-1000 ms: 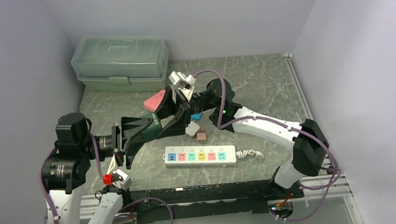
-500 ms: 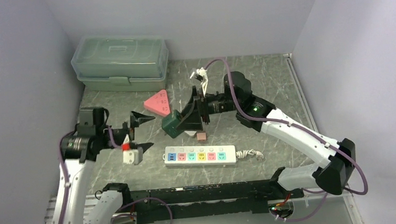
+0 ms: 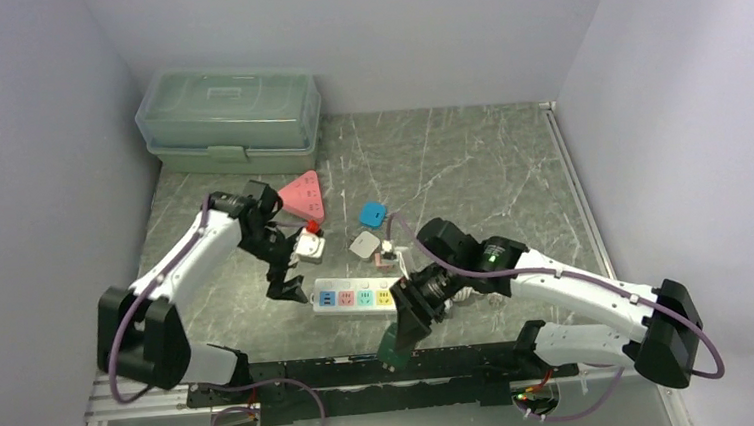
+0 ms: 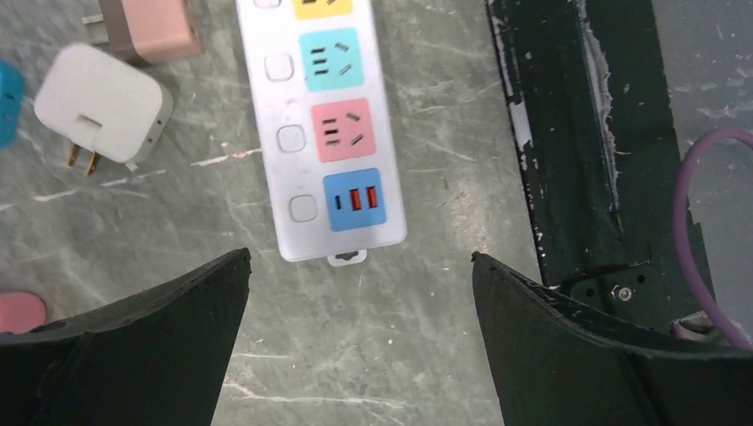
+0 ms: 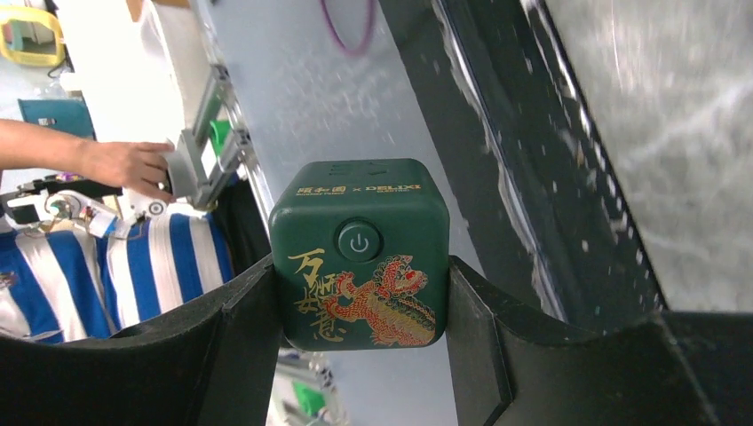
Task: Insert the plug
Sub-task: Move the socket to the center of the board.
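The plug is a dark green cube [image 5: 360, 253] with a gold and red dragon print and a power button. My right gripper [image 5: 362, 271] is shut on its two sides. In the top view the cube [image 3: 395, 349] hangs over the black rail at the table's front edge, just in front of the white power strip [image 3: 354, 298] with its coloured sockets. My left gripper [image 3: 286, 270] hovers open at the strip's left end. In the left wrist view the strip's blue USB end [image 4: 353, 200] lies just beyond the wide-open gripper [image 4: 360, 266], which holds nothing.
Small plugs lie behind the strip: white [image 3: 363, 244], blue [image 3: 372, 213] and pinkish-brown [image 3: 384, 261]. A pink triangle [image 3: 302, 194] and a lidded green box [image 3: 231, 118] sit at the back left. The black mounting rail [image 4: 577, 133] runs along the front edge. A person's hand [image 5: 124, 164] shows beyond it.
The right arm swung from over the middle of the table down to the front edge, carrying the green cube. The left arm came down to the strip's left end, and its jaws opened wide.
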